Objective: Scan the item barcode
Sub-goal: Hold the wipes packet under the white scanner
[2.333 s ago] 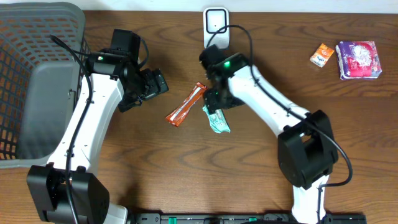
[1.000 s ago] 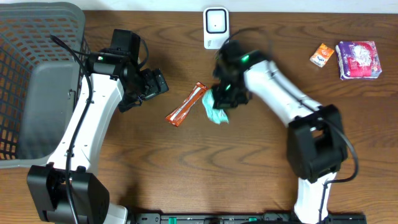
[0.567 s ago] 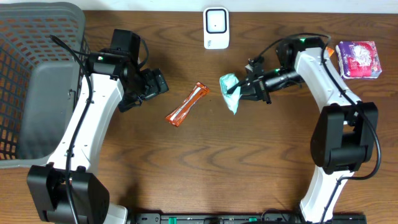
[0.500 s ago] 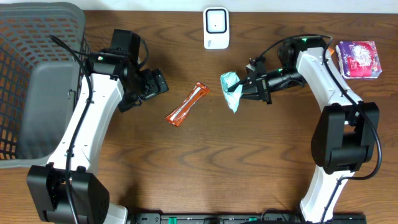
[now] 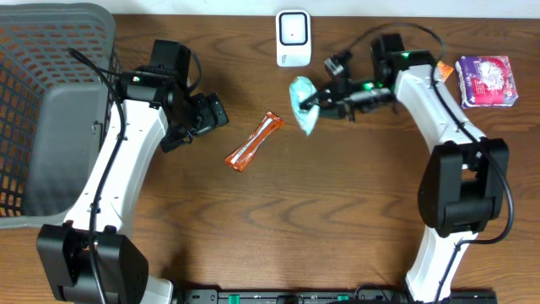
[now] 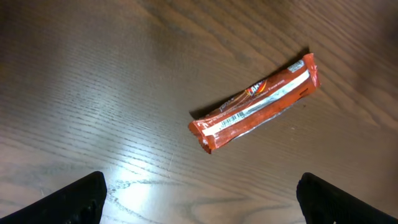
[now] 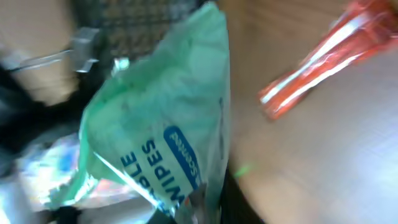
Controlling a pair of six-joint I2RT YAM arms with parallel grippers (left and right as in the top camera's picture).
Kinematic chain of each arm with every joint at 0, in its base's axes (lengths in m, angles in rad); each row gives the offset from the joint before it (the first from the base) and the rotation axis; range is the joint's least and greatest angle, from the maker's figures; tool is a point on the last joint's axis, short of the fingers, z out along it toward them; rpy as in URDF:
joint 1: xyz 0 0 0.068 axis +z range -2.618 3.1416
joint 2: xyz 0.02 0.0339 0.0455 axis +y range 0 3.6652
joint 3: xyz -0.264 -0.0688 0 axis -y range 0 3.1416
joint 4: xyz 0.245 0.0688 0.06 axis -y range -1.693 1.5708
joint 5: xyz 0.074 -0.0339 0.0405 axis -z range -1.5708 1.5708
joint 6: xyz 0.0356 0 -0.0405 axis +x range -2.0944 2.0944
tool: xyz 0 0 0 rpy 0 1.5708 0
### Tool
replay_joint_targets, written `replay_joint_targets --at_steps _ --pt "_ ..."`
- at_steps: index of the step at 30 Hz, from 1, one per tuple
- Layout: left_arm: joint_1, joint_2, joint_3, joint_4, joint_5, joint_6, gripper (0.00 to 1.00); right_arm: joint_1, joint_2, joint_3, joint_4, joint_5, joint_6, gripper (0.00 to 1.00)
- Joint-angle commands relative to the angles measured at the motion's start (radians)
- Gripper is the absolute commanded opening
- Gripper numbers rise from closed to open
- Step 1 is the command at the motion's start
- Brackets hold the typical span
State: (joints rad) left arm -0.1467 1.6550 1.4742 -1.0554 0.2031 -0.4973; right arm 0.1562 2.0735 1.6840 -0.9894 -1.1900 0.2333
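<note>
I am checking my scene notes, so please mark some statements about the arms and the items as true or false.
1. The right gripper is shut on the green wipes packet. True.
2. The orange bar lies in the basket. False: it lies on the table.
3. The left gripper grips the orange bar. False: it is open and empty.
4. The green wipes packet is near the white scanner. True.

I see a mint-green wipes packet (image 7: 161, 124) with a blue label in white letters, an orange-red bar wrapper (image 6: 255, 102) striped silver, a dark brown wood-grain surface (image 5: 278, 228), a grey mesh basket (image 5: 59, 13) upper left, and a purple pouch (image 5: 485, 80) upper right.
</note>
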Motion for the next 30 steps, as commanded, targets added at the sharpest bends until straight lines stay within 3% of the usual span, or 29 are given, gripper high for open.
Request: replay_joint_targets --at_steps 1,7,10,15,22,30 --pt "0.002 0.006 0.011 -0.006 -0.011 0.006 0.98 0.055 0.008 0.032 0.164 0.463 0.352 0.01" --pt "0.002 0.006 0.011 -0.006 -0.01 0.006 0.98 0.121 0.008 0.07 0.525 0.85 0.381 0.02" --pt "0.002 0.006 0.011 -0.006 -0.011 0.006 0.98 0.168 0.008 0.07 0.676 1.134 0.369 0.02" --pt "0.002 0.006 0.011 -0.006 -0.011 0.006 0.98 0.249 0.026 0.07 0.872 1.502 0.143 0.01" --pt "0.002 0.006 0.011 -0.006 -0.011 0.006 0.98 0.268 0.127 0.07 1.032 1.498 0.11 0.01" --pt "0.002 0.006 0.011 -0.006 -0.011 0.006 0.98 0.236 0.173 0.07 1.104 1.461 0.095 0.01"
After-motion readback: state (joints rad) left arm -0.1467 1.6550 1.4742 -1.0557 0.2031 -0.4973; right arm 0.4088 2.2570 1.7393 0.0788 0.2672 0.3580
